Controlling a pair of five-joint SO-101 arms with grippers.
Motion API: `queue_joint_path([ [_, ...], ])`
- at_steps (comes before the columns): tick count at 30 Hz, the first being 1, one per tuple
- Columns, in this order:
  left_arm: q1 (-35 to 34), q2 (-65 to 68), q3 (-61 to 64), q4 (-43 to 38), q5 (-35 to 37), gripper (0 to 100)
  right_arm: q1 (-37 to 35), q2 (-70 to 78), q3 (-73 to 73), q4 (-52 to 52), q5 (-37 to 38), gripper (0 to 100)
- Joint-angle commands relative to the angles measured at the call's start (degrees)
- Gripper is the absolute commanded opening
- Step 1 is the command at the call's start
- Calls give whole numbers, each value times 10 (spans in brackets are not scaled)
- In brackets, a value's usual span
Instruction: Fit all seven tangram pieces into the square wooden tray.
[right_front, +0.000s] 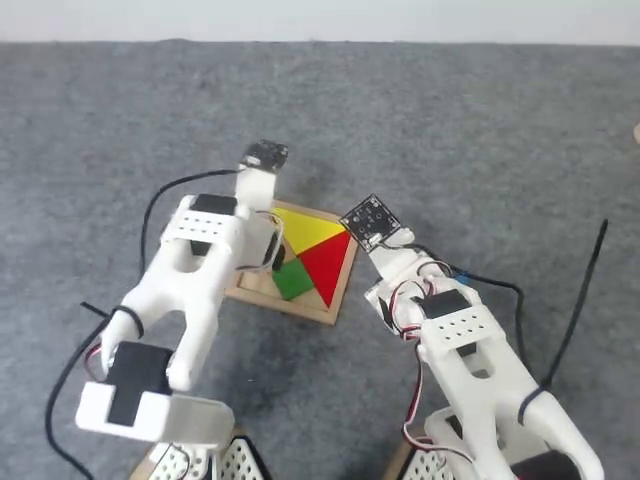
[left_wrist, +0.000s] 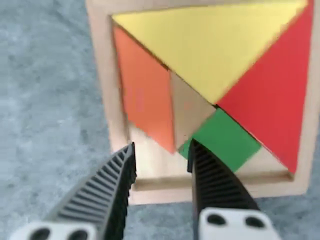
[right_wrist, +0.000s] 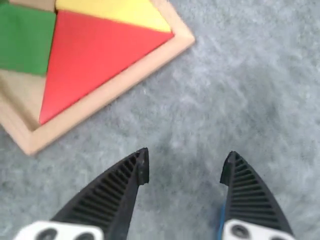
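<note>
The square wooden tray (right_front: 338, 296) lies mid-table on grey carpet, holding a yellow triangle (right_front: 305, 230), a red triangle (right_front: 330, 262) and a green square (right_front: 292, 279). In the left wrist view the tray (left_wrist: 100, 75) also holds an orange piece (left_wrist: 145, 95) beside bare wood (left_wrist: 187, 112), with the yellow triangle (left_wrist: 215, 45), red triangle (left_wrist: 275, 100) and green square (left_wrist: 225, 142). My left gripper (left_wrist: 161, 150) hovers open over the tray's near edge, empty. My right gripper (right_wrist: 186, 162) stands open over carpet beside the tray's corner (right_wrist: 182, 37), next to the red triangle (right_wrist: 95, 60) and green square (right_wrist: 25, 42).
Grey carpet (right_front: 480, 140) covers the whole table. Black cables (right_front: 580, 300) trail beside the right arm and loop by the left arm's base (right_front: 70, 370). Open carpet lies behind and to both sides of the tray.
</note>
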Motion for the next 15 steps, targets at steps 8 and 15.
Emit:
queue_joint_path([
  [8, -179, -94, -65, -23, 191, 164, 262, -80, -161, 209, 132, 248],
  [15, -180, -95, 25, -127, 185, 164, 296, -40, -135, 211, 201, 248],
])
